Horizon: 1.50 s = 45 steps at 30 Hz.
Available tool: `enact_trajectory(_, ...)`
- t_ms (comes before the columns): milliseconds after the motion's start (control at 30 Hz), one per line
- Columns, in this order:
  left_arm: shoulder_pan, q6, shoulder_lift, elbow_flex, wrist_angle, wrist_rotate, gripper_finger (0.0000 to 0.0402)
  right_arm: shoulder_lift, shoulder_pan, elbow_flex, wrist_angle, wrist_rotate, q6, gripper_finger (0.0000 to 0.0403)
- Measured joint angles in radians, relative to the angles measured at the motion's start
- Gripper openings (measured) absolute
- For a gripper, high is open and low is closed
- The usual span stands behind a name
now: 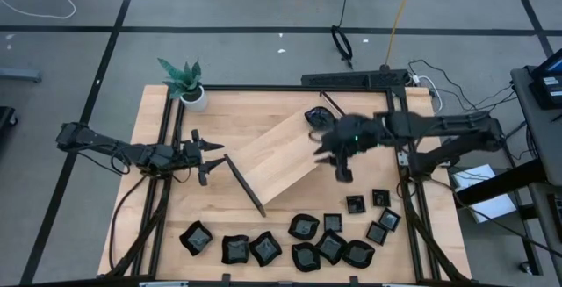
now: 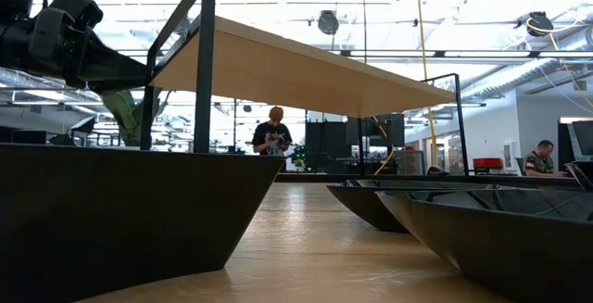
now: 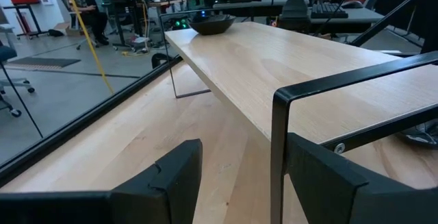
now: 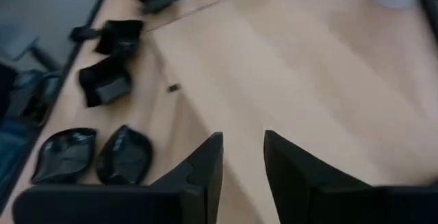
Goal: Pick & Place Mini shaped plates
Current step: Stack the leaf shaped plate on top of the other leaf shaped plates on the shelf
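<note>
the wooden tray (image 1: 281,157) lay diagonally on the table (image 1: 167,212), its long axis running from the near-left toward the far-right. 1 black end rail (image 1: 244,185) closed its lower-left end. 1 mini plate (image 1: 317,116) sat on the tray's upper-right end; in the left wrist view the same dish (image 3: 212,24) showed at the tray's far end, rim up.

the remaining mini shaped plates (image 1: 307,241) lay on the table along its near edge, in a loose row running left to right. the larger wavy-edged ones (image 1: 197,237) occupied the left and centre of the row. 5 smaller square ones (image 1: 381,216) were grouped at the right, closer to the tray. whether neighbouring dishes touched could not be told.

the left gripper (image 1: 213,154) stood just off the tray's lower-left end, pointing toward the end rail. its fingers (image 3: 171,176) were spread wide with nothing between them, and the rail's upright post (image 3: 277,152) appeared in the gap.

the right gripper (image 1: 342,171) hung above the tray's right edge, between the plate on the tray and the square dishes. its fingers (image 4: 205,162) stood narrowly parted and held nothing. it faced down at the tray surface, with several dishes (image 4: 109,80) visible off to one side.

a potted plant (image 1: 184,82) stood at the table's far-left corner. people were visible in the room behind.
</note>
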Motion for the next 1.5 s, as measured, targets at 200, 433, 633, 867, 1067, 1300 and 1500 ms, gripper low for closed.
enact_trajectory(200,0.000,0.000,0.000,0.000,0.002,0.000,0.0209,0.000,0.135,-0.100,0.107,0.000,0.057,0.0093)
enact_trajectory(433,0.000,-0.001,0.000,0.000,0.003,0.000,0.0209,0.000,0.251,-0.221,0.150,-0.001,0.193,0.0093)
enact_trajectory(633,0.000,0.001,0.000,0.000,0.002,0.000,0.0209,-0.001,0.351,-0.290,0.054,-0.075,0.414,0.0093)
enact_trajectory(867,0.000,0.004,0.000,0.000,0.001,0.000,0.0209,-0.001,0.455,-0.355,0.119,-0.074,0.623,0.0093)
enact_trajectory(1067,0.000,0.002,0.000,0.000,0.001,-0.001,0.0209,0.004,0.533,-0.395,0.130,-0.032,0.723,0.0093)
enact_trajectory(1300,0.000,0.026,0.000,0.000,0.006,-0.027,0.0209,0.005,0.653,-0.424,0.126,0.112,0.878,0.0093)
enact_trajectory(1500,0.000,0.028,0.000,-0.001,0.017,-0.027,0.0209,0.005,0.768,-0.445,0.133,0.209,0.944,0.0093)
